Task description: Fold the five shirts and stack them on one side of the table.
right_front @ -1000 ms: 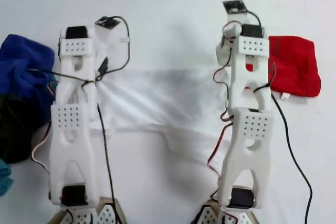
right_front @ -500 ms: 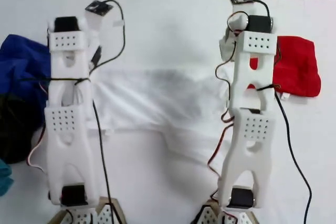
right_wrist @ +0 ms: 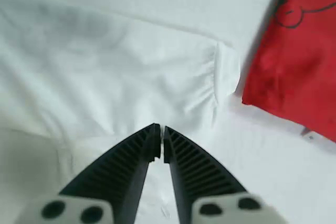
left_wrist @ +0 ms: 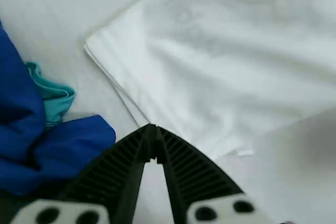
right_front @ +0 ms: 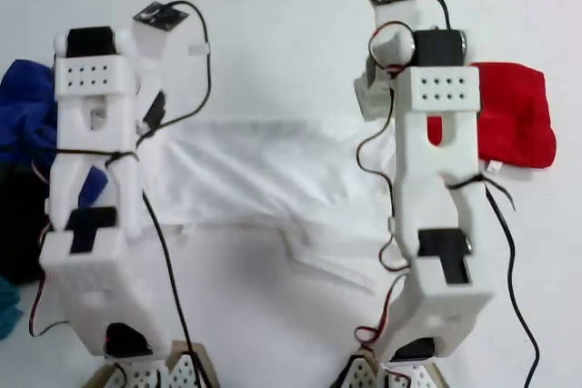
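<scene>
A white shirt (right_front: 273, 179) lies partly folded on the table between the two arms; it also appears as the white shirt (left_wrist: 226, 61) and the white shirt (right_wrist: 105, 61). My left gripper (left_wrist: 155, 134) hangs shut and empty above the table, just off the shirt's left edge. Over the shirt's right side, near its sleeve, my right gripper (right_wrist: 160, 134) is also shut with nothing in it. A folded red shirt (right_front: 514, 115) lies to the right, seen again as the red shirt (right_wrist: 299, 56).
At the table's left edge sits a pile with a crumpled blue shirt (right_front: 27, 111), a dark garment (right_front: 18, 233) and a teal one (right_front: 7, 306). The blue shirt (left_wrist: 37, 145) and teal cloth (left_wrist: 50, 95) lie close to my left gripper. The white table (right_front: 291, 43) runs on behind the shirts.
Both arms have risen and drawn up away from the white shirt, their wrists shifting toward the far side. The shirts have not moved.
</scene>
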{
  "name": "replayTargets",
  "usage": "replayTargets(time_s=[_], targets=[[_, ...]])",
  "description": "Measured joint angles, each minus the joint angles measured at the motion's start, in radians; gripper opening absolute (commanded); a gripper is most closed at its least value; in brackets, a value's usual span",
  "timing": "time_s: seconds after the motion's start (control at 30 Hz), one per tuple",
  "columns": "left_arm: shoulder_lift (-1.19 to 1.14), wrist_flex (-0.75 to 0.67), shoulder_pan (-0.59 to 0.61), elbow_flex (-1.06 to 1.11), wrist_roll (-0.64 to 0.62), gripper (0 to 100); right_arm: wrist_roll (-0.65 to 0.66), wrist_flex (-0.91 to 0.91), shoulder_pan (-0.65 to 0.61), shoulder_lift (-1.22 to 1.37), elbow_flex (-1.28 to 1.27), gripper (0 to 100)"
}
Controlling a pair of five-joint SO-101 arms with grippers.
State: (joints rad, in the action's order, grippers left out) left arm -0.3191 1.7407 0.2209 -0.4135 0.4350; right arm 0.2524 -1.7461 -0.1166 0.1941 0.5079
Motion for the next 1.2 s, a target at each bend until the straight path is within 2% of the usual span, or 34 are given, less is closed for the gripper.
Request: replayTargets(time_s=[0.2,0.37,0.47,0.63,0.8,1.0,1.2], targets=[[0.169,-0.242,-0.002,0.388,0.0,3,0.087,0.012,-0.038,-0.276,-0.295,1.9],[0.296,-0.542,0.0,0.781,0.002,3,0.103,0.163,-0.037,-0.508,-0.644,2.0],[0.315,-0.661,-0.003,0.941,0.005,3,0.103,0.27,-0.038,-0.586,-0.873,2.1],[0.321,-0.755,0.018,1.063,0.005,3,0.189,0.391,-0.043,-0.661,-1.185,2.1],[0.348,-0.853,0.029,1.148,0.005,3,0.252,0.528,-0.066,-0.684,-1.382,2.0],[0.353,-0.868,0.029,1.154,0.0,3,0.256,0.713,-0.084,-0.684,-1.476,2.0],[0.353,-0.868,0.029,1.155,0.0,3,0.258,0.689,-0.236,-0.686,-1.484,2.0]])
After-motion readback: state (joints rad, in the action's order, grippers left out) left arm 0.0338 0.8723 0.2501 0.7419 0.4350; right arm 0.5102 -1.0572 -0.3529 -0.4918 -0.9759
